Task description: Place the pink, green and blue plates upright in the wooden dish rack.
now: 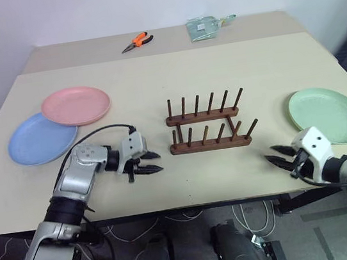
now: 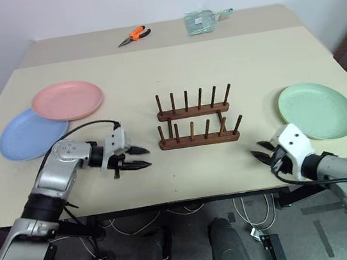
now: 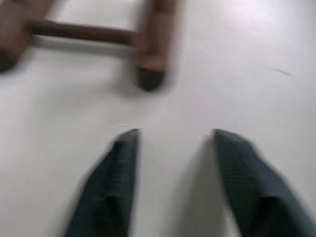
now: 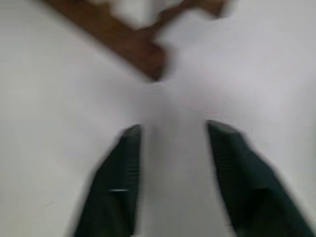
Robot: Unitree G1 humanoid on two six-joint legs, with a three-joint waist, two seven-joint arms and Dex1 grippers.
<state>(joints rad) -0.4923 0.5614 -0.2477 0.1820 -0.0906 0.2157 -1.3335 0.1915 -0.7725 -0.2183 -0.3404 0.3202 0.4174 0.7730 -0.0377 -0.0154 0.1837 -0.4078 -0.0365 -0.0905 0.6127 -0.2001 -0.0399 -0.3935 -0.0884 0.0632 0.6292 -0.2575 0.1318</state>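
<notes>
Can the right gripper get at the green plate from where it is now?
Probably yes. The green plate lies flat on the table, just beyond the right gripper, with nothing between them. The gripper points away from it, toward the wooden dish rack, so the wrist would have to turn first.

A plain white wall point(image 1: 142, 2) stands behind two pale beige rectangular tabletops, the near large one point(image 1: 173, 81) butted against the far narrower one point(image 1: 85, 52), while tangled white cables point(image 1: 237, 215) lie on the dark floor point(image 1: 317, 232) beneath the front edge.
</notes>
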